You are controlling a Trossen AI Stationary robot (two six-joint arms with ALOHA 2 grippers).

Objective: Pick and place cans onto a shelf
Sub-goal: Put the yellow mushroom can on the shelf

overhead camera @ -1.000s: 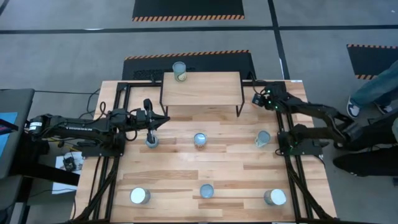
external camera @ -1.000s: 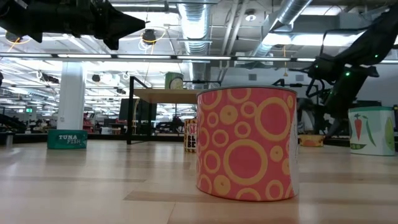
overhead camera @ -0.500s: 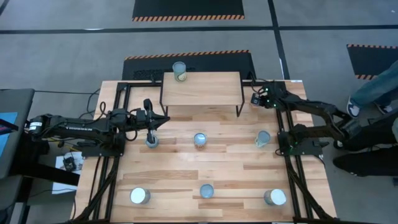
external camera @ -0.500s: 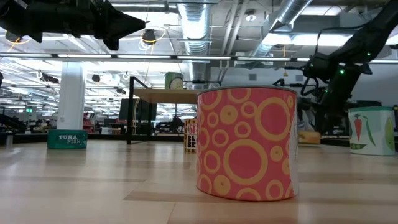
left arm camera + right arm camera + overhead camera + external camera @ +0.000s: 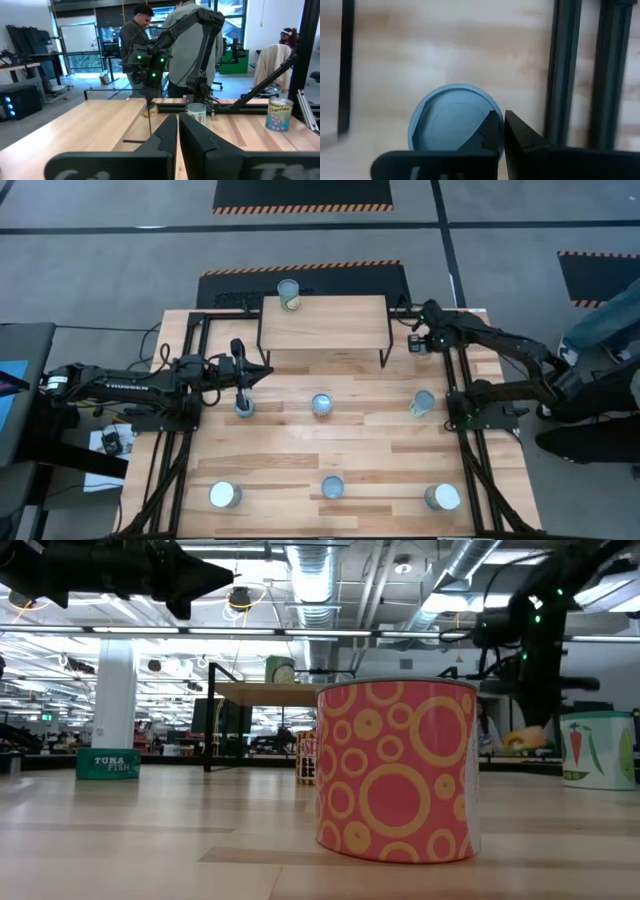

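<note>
My right gripper (image 5: 420, 343) is near the table's far right corner, beside the shelf (image 5: 323, 323), shut on a small yellow-labelled can (image 5: 525, 740) with a blue-silver top (image 5: 451, 120). One can (image 5: 289, 293) stands on the shelf's far left corner. Several more cans stand on the tabletop, among them a middle row (image 5: 321, 404) and a near row (image 5: 332, 487). My left gripper (image 5: 266, 370) waits shut and level at the left, above the can (image 5: 244, 408). My right gripper pinches the can's top rim at its edge (image 5: 496, 111), one finger over the lid and one outside the wall. The fingers come from above, pointing steeply down. The can hangs tilted below them, clear of the table.
A pinkish-red can with yellow rings (image 5: 398, 772) stands close to the low camera; a tuna can (image 5: 108, 763) is at the left and a vegetable-label can (image 5: 597, 748) at the right. Black frame rails (image 5: 470, 450) run along both table sides. People stand beyond the table (image 5: 150, 45).
My right gripper has shut on the small can near the far right corner, rolled, and risen. The can has been lifted off the table and now hangs tilted.
</note>
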